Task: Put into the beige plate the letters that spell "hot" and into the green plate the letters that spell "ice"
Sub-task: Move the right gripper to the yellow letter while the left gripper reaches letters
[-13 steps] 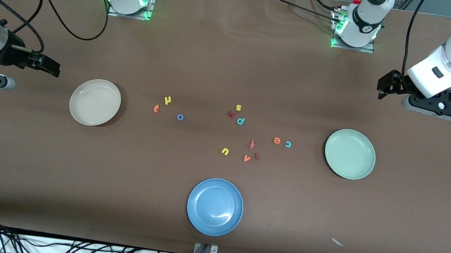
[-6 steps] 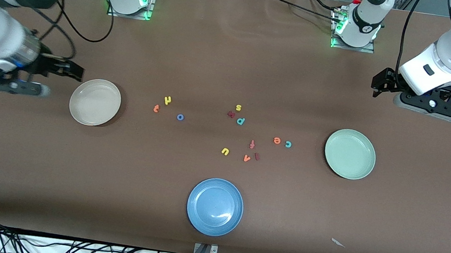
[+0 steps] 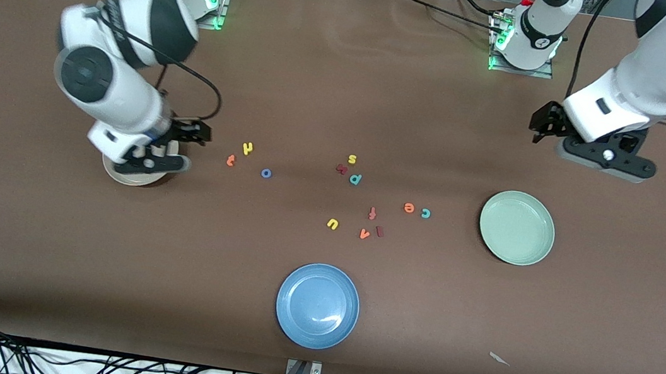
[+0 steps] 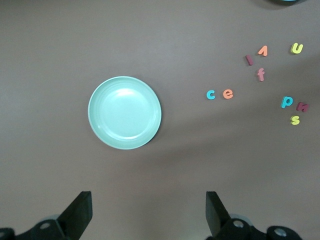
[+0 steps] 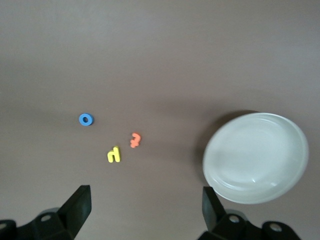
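The right gripper (image 3: 149, 158) hangs over the beige plate (image 3: 118, 176), its black fingers (image 5: 77, 205) spread wide and holding nothing; in the right wrist view the cream dish (image 5: 256, 157) sits below one finger. Just off that gripper, toward the left arm's end of the table, lie the orange t (image 3: 231, 160), the yellow h (image 3: 247, 148) and the blue ring-shaped o (image 3: 266, 173), all on the brown table (image 3: 345, 87) and apart from one another.

The left gripper (image 3: 604, 158) hovers over bare tabletop, likewise wide open and empty, its fingers (image 4: 80, 212) framing the edge of the left wrist view. The green plate (image 3: 517, 227) lies close below it, nearer the front camera and empty. Outward from that gripper, past the plate toward the table's middle, rest the teal c (image 3: 426, 213) and the orange e (image 3: 408, 207), side by side, then the dark red i (image 3: 379, 231) beside an orange v (image 3: 364, 234).

Around them lie a red f (image 3: 372, 213), a yellow u (image 3: 332, 224), a teal p (image 3: 355, 179), a yellow s (image 3: 352, 159) and one more dark red letter (image 3: 341, 168) whose shape cannot be made out. A blue plate (image 3: 318, 306) sits nearest the front camera, well apart from both grippers
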`<action>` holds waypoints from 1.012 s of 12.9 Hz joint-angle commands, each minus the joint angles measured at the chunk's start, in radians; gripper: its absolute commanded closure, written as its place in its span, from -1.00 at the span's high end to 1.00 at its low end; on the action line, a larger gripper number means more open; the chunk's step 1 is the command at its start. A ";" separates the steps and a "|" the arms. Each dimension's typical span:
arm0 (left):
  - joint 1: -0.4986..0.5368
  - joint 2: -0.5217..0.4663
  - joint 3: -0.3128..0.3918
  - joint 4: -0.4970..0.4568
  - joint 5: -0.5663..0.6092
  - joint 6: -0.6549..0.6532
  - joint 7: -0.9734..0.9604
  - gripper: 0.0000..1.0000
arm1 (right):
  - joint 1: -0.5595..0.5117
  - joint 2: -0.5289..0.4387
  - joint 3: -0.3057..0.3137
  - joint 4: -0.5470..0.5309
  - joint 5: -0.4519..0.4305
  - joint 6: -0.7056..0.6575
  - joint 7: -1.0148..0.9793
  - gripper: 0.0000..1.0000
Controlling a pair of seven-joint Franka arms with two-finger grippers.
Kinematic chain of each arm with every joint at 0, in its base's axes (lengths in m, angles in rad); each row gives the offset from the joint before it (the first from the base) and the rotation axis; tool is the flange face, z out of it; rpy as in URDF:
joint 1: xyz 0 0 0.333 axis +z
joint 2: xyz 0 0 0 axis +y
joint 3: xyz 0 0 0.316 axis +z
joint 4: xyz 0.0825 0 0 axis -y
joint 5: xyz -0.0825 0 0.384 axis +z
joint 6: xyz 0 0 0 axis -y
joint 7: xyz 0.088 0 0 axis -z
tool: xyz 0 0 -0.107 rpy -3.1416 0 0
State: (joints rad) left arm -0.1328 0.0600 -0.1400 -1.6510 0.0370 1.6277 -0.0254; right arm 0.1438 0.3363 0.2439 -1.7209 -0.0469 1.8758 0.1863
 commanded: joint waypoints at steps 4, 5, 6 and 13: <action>-0.141 0.203 0.002 0.013 -0.003 0.228 -0.248 1.00 | 0.069 0.121 0.046 -0.106 -0.008 0.258 0.049 0.99; -0.183 0.242 0.005 0.013 0.000 0.268 -0.349 1.00 | 0.085 0.133 0.046 -0.124 -0.013 0.273 0.083 0.99; -0.194 0.280 0.005 0.011 0.003 0.328 -0.411 1.00 | 0.091 0.133 0.046 -0.149 -0.016 0.276 0.087 0.98; -0.330 0.545 0.089 0.083 -0.002 0.558 -0.718 1.00 | 0.089 0.119 0.044 -0.332 -0.015 0.411 0.120 0.52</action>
State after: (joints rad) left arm -0.4093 0.5186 -0.1061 -1.6419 0.0371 2.1624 -0.6949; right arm 0.2381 0.4849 0.2853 -2.0045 -0.0486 2.2556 0.2812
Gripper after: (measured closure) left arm 0.000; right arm 0.145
